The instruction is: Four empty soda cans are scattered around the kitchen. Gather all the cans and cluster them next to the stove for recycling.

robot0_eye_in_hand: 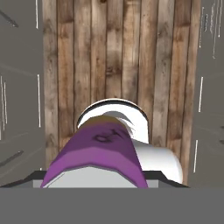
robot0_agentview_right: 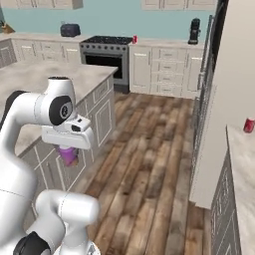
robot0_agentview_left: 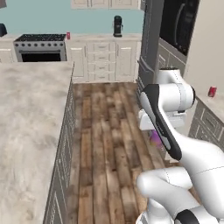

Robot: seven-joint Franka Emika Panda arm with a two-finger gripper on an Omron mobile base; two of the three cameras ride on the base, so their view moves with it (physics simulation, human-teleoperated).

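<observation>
Purple soda can [robot0_eye_in_hand: 94, 151] sits clamped in the gripper [robot0_agentview_right: 68, 154] above the plank floor; carry it level to the counter edge beside the stove [robot0_agentview_right: 105, 50], near the red can [robot0_agentview_right: 135, 39].

— How many cans can you count?

— Three. One purple can [robot0_agentview_right: 68, 155] under the robot's hand, one red can [robot0_agentview_right: 135, 39] on the counter just beside the stove [robot0_agentview_right: 105, 50], and another red can [robot0_agentview_right: 248, 125] on the counter at the right.

— So two red, one purple. Stoves?

— One.

— Anything else on the counters?

— One dark coffee maker [robot0_agentview_right: 194, 31] and one toaster [robot0_agentview_right: 70, 30].

— And the fridge?

— One tall grey fridge [robot0_agentview_left: 148, 43].
</observation>
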